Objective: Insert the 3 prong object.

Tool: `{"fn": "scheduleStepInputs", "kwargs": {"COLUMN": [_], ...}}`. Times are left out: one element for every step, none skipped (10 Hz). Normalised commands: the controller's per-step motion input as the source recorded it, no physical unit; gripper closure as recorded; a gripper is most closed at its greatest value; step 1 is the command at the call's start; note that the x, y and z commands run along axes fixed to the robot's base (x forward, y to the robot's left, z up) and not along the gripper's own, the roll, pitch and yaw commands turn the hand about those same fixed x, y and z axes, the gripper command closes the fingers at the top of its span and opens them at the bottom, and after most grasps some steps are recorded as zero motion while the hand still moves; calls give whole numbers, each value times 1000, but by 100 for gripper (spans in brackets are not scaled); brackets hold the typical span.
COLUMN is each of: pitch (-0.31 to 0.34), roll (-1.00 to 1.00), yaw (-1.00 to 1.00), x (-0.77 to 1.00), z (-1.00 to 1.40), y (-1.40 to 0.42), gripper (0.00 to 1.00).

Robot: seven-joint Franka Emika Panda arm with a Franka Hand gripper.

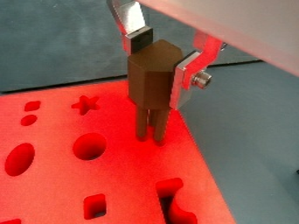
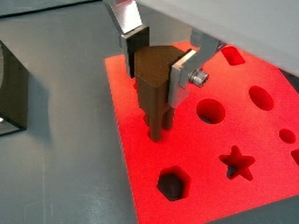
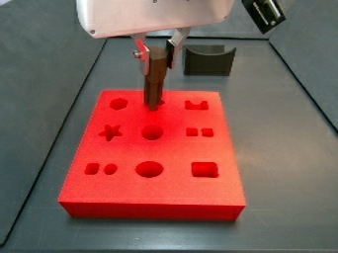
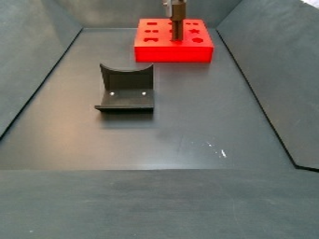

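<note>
My silver two-finger gripper [image 1: 159,63] is clamped on the slim brown 3 prong object's [image 1: 149,92] thick upper body; looks light, rigid, and those prongs seem stiff too over the red board [image 2: 251,140]

A robot test lab: a grey walled work cell [image 4: 149,140] holds a red board [image 3: 156,148], the fixture [image 4: 125,89] and the gripper [image 3: 154,49].

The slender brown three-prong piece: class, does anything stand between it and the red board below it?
Nothing visible does. The gripper above the red board with shaped holes holds the slender brown three-prong piece upright between its fingers, prongs down at the board's bare top. Whether they touch is unclear.
</note>
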Motion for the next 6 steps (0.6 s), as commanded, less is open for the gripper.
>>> {"fn": "scheduleStepInputs", "kwargs": {"pitch": [0, 0, 0, 0, 0, 0], "roll": [117, 110, 94, 51, 51, 24], "yaw": [43, 40, 17, 0, 0, 0], "x": [143, 126, 60, 0, 0, 0], "z": [-211, -214, -203, -243, -360, -460], "y": [0, 0, 0, 0, 0, 0], "gripper": [100, 100, 100, 100, 100, 100]}}
